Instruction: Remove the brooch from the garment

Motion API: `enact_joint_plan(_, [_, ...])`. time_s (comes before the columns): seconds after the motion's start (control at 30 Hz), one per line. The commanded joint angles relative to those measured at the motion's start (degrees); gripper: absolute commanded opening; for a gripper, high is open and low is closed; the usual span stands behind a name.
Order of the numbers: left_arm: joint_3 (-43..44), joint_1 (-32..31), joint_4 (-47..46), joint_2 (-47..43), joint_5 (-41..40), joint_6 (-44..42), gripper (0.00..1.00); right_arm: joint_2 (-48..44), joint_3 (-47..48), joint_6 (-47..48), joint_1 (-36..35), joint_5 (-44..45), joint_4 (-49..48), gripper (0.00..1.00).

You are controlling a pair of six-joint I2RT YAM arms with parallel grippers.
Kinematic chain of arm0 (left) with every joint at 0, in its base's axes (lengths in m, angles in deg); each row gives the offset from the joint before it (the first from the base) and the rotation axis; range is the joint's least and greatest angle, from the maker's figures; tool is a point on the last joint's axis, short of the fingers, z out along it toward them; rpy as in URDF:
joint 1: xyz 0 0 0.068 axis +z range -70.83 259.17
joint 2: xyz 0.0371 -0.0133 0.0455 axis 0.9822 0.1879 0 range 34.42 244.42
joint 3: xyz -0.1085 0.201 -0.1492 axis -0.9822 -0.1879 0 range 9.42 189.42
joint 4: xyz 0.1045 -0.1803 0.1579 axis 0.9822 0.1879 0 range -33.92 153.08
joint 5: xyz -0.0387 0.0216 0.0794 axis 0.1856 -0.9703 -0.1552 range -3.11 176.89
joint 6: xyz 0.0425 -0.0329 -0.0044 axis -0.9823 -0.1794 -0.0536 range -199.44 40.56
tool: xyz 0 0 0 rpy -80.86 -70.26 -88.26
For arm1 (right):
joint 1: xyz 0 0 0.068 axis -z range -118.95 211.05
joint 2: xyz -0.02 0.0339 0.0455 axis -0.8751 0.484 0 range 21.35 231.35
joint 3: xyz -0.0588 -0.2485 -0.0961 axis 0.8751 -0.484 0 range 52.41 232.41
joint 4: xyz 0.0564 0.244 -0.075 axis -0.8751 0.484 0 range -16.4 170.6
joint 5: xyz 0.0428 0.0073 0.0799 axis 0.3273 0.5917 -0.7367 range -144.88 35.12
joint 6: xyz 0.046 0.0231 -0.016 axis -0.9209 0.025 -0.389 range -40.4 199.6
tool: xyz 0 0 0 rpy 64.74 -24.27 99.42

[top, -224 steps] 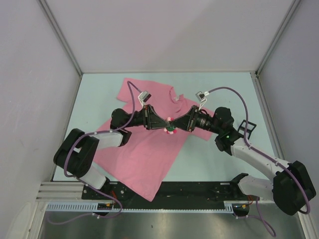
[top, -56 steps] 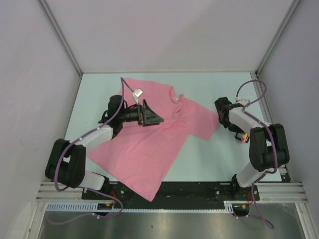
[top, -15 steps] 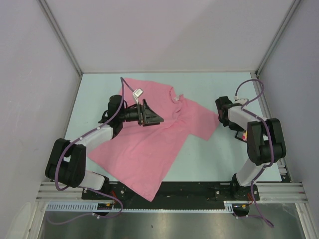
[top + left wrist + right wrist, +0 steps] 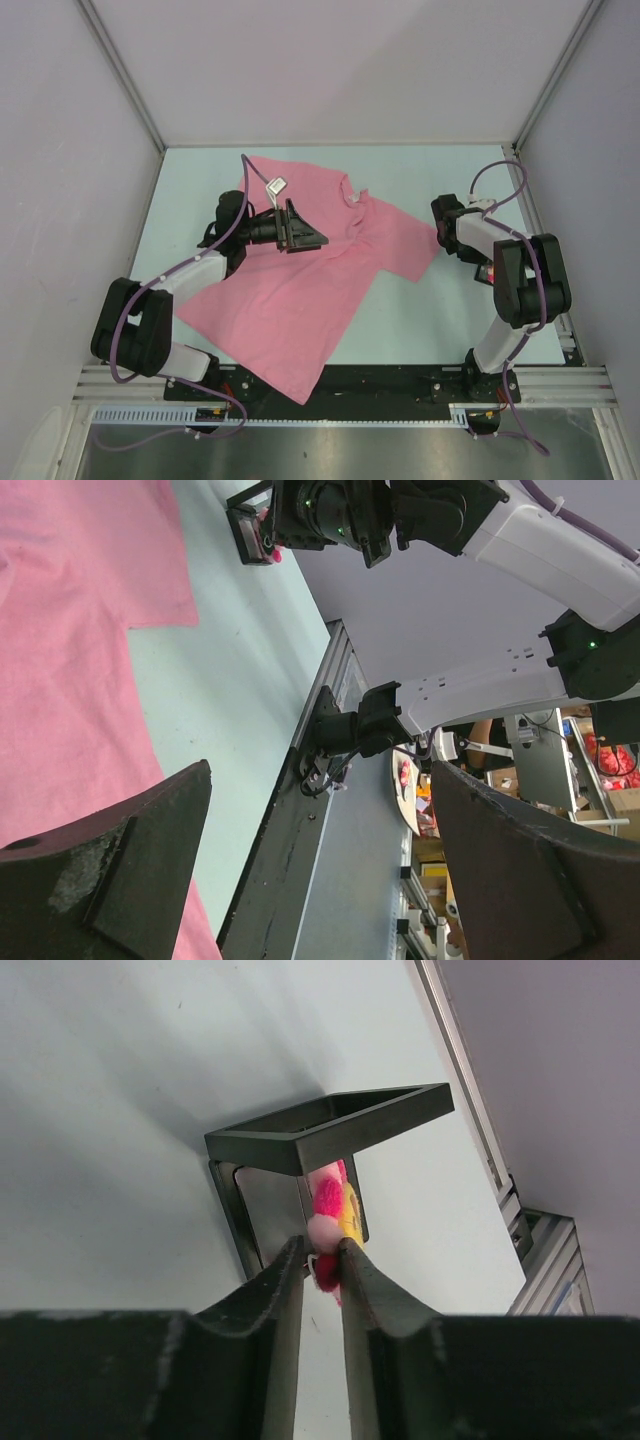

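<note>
The pink garment lies spread on the table, and its sleeve shows in the left wrist view. My left gripper hovers over the garment's chest, open and empty. The brooch, pink and red with yellow, is off the garment at the table's right side. It sits between the tips of my right gripper, over a small black box. The jaws stand a little apart, with a gap showing below the brooch. In the top view the right gripper points down by the right edge.
The black box stands on the pale table near the right rail. Grey walls close in the table's far side and both flanks. The right arm is folded tightly by the right edge.
Earlier both grippers met at the brooch high above the garment; the right arm has since carried it to the box. In the last half second the right arm barely shifts. The left arm stays still.
</note>
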Motion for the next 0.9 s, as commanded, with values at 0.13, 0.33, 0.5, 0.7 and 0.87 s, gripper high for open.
enact_joint_plan(0.13, [-0.4,0.5,-2.5,-0.2,1.3,0.8,0.95,-0.8,1.9,0.5,0.1,-1.3,-1.4,0.39])
enact_joint_plan(0.33, [-0.4,0.7,-2.5,-0.4,1.3,0.6,0.95,-2.4,2.0,1.6,-1.1,-2.4,-1.4,0.48])
enact_joint_plan(0.5, [0.3,1.1,0.5,-1.1,0.6,-1.6,0.96,-5.0,3.7,1.3,-2.1,-3.4,0.9,0.53])
enact_joint_plan(0.7, [2.3,1.1,6.6,-2.9,-1.0,-7.6,0.98,-10.0,6.6,2.3,-5.5,-4.7,3.0,0.6])
enact_joint_plan(0.87, [4.3,0.8,10.3,-6.8,-3.3,-13.8,0.98,-16.0,10.7,3.5,-11.8,-8.6,4.8,0.64])
